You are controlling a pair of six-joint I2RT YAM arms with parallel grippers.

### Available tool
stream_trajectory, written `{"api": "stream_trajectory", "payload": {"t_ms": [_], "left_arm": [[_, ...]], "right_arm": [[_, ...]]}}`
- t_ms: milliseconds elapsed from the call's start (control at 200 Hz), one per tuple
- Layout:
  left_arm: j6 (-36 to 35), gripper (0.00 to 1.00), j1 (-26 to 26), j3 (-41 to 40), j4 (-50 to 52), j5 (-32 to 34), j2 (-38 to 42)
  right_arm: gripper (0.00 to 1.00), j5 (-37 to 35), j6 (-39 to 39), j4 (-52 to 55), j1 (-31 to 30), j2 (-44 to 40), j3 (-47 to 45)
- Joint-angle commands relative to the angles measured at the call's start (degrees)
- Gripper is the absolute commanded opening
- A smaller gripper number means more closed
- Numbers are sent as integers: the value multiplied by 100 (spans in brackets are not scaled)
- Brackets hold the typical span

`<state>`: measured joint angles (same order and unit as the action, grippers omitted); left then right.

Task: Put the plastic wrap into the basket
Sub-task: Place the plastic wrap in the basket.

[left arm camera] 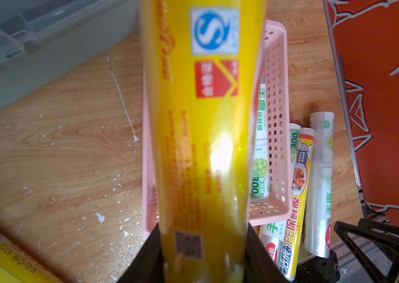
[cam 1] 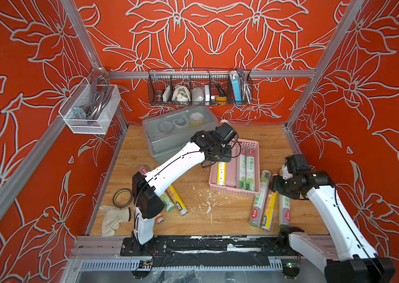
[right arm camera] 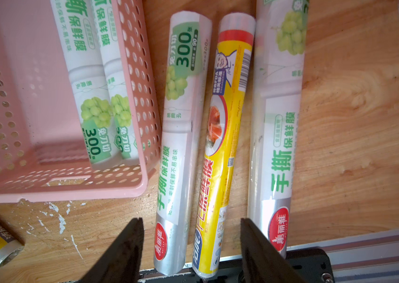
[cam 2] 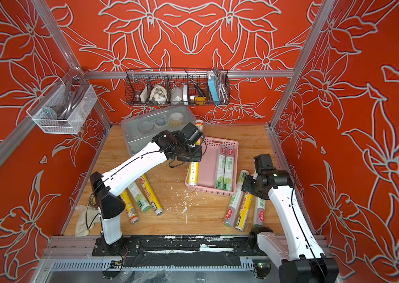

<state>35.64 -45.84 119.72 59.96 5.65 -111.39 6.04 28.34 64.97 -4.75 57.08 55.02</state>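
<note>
Left gripper (left arm camera: 202, 241) clamps the yellow plastic wrap roll (left arm camera: 200, 122), long axis pointing straight out from its jaws along the pink basket (left arm camera: 276, 98) just below — right gripper (right arm camera: 191, 224) open, empty, farther off.

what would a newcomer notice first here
The red floral walls shout loudest. Next comes the left tool, clamped on a yellow plastic wrap roll angled into the pink basket, beside two white-green rolls. The open right tool hovers over three more rolls just outside it.
</note>
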Motion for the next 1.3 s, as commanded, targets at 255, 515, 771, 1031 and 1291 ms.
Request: {"api": "stream_trajectory", "payload": {"t_ms": [255, 515, 771, 1031, 1291], "left_arm": [[-455, 41, -11, 581, -639, -336, -918], [-441, 42, 37, 1135, -749, -432, -1841], [-305, 42, 150, 1304, -858, -569, -2378], [-211, 43, 251, 1330, -1046, -616, -2808], [-101, 43, 295, 1528, -1145, -753, -3218]], "right_arm": [[63, -371, 481, 122, 45, 161, -579], [62, -750, 755, 60, 135, 152, -686], [62, -588, 797, -330, 255, 490, -814], [59, -445, 623, -567, 370, 926, -739], [55, -427, 601, -478, 379, 1116, -774]]}}
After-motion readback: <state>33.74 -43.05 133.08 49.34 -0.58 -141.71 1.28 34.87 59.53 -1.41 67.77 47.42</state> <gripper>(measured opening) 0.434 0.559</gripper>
